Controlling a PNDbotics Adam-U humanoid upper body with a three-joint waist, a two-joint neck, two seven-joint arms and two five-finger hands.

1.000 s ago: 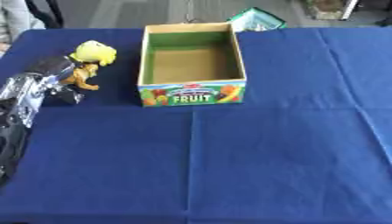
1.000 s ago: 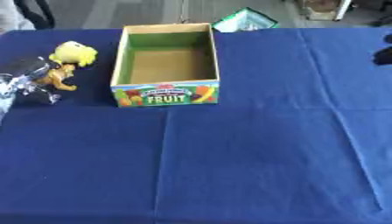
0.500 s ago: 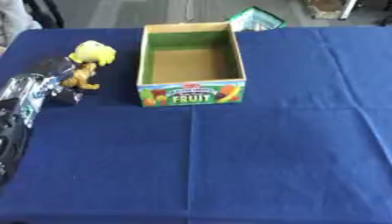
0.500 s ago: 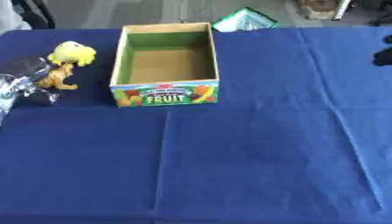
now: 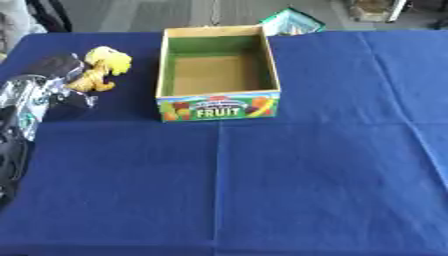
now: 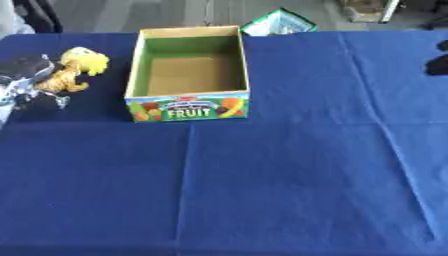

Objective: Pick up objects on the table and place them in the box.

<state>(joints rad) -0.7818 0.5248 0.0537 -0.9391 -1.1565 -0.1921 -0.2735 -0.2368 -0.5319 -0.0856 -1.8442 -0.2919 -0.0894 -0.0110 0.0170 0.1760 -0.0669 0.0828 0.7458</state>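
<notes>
One word was all I could read anywhere: "FRUIT", in white letters on the front panel of the box point(image 5: 219, 75), set among pictures of fruit with a smaller line of print above it that I could not make out. That box stood open-topped on the far middle of the blue tablecloth point(image 5: 262, 180), its inside green on the walls and brown on the floor, with nothing in it that I could see. To its left, well apart from it, lay a yellow toy point(image 5: 101, 70) and an orange-brown toy animal, their exact shapes unclear to me. My left hand point(image 5: 57, 75) came in along the left edge, black and silver, with its dark end just beside the orange-brown toy and seemingly touching it; the arm was cut off by the frame and partly a shiny blur, so I could not tell how its fingers stood or whether they had hold of anything. My right hand point(image 6: 437, 59) showed only as a dark shape at the right edge of the right eye view, too little for me to judge. Behind the box, at the table's far edge, a green and white package point(image 5: 290, 22) was partly hidden, its printing unreadable.
</notes>
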